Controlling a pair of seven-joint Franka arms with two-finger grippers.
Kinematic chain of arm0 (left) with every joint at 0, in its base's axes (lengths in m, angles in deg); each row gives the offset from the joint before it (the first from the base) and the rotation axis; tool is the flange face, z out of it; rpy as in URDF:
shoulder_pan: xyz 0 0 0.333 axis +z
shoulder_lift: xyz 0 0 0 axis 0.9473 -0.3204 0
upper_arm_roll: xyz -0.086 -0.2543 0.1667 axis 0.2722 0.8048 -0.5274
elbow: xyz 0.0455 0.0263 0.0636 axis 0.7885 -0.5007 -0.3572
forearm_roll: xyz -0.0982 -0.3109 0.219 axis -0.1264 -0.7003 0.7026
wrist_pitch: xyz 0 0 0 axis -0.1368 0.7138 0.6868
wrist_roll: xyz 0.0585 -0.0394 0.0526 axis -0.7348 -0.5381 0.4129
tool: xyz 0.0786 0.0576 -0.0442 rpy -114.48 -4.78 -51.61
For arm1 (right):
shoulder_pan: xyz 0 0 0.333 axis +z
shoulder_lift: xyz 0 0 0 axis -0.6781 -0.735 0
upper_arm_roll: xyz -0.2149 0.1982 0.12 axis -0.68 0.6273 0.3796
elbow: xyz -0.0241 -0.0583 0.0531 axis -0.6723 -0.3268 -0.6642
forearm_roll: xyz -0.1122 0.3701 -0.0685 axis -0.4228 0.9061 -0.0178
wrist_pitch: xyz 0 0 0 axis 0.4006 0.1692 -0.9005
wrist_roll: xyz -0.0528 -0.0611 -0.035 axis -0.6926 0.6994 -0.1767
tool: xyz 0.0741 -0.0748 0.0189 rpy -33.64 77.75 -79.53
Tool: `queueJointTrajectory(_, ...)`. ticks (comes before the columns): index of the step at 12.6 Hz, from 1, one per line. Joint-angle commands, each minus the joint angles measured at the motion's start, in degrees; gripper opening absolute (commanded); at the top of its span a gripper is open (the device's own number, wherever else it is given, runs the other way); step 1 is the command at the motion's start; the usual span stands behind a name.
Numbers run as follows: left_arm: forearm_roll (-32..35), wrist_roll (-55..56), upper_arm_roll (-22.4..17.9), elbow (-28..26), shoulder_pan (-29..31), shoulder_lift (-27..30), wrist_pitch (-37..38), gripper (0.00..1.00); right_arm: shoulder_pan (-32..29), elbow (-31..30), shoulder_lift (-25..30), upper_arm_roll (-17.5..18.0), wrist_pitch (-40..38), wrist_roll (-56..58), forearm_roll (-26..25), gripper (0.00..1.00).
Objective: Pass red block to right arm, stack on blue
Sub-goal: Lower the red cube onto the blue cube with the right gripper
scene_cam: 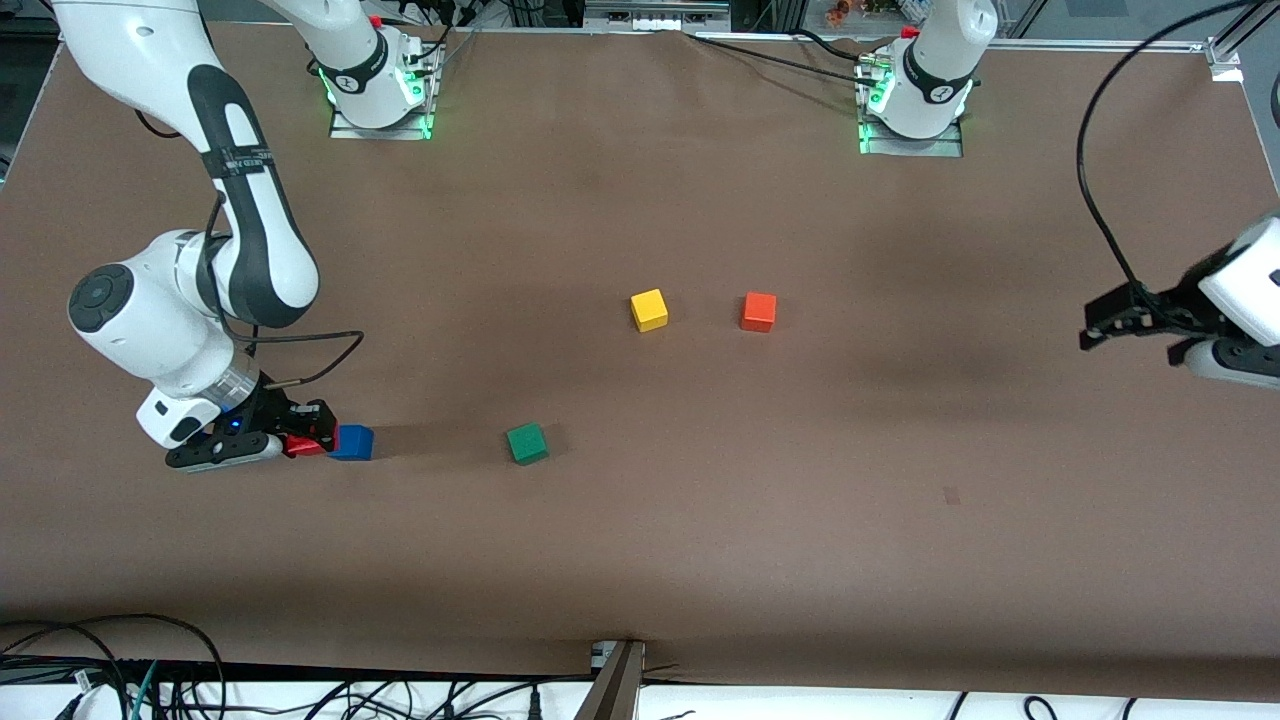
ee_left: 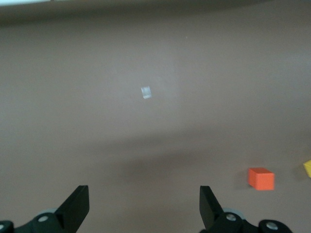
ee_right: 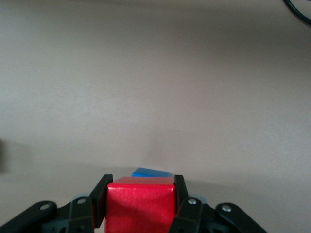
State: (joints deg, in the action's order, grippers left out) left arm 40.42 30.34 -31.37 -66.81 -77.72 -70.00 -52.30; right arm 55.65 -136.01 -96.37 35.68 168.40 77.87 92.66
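Note:
My right gripper [scene_cam: 306,438] is shut on the red block [scene_cam: 301,446], above the table toward the right arm's end. The blue cube [scene_cam: 352,441] stands on the table; whether it and the red block touch I cannot tell. In the right wrist view the red block [ee_right: 140,205] fills the space between the black fingers [ee_right: 99,201], and a sliver of the blue cube's top [ee_right: 152,173] shows just past it. My left gripper [scene_cam: 1096,326] hangs open and empty above the table at the left arm's end; in its own view the left gripper [ee_left: 144,208] holds nothing.
A green cube [scene_cam: 527,443] lies beside the blue cube, toward the table's middle. A yellow cube [scene_cam: 649,310] and an orange cube [scene_cam: 758,312] sit side by side farther from the front camera. The left wrist view shows the orange cube [ee_left: 261,178] and the yellow cube's corner [ee_left: 307,168].

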Motion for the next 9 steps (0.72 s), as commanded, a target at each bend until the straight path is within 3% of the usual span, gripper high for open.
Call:
queueJointTrajectory(1,1.84,4.59,4.91,-2.19,4.71,3.31,4.70,1.00,-0.03,-0.47,-0.67,0.10,2.28,0.45,-0.78,0.00)
queueJointTrajectory(9,1.84,4.85,5.28,-2.46,6.33,1.90,4.88,1.00,1.28,-0.90,-2.08,0.10,3.95,-3.51,-0.34,0.00)
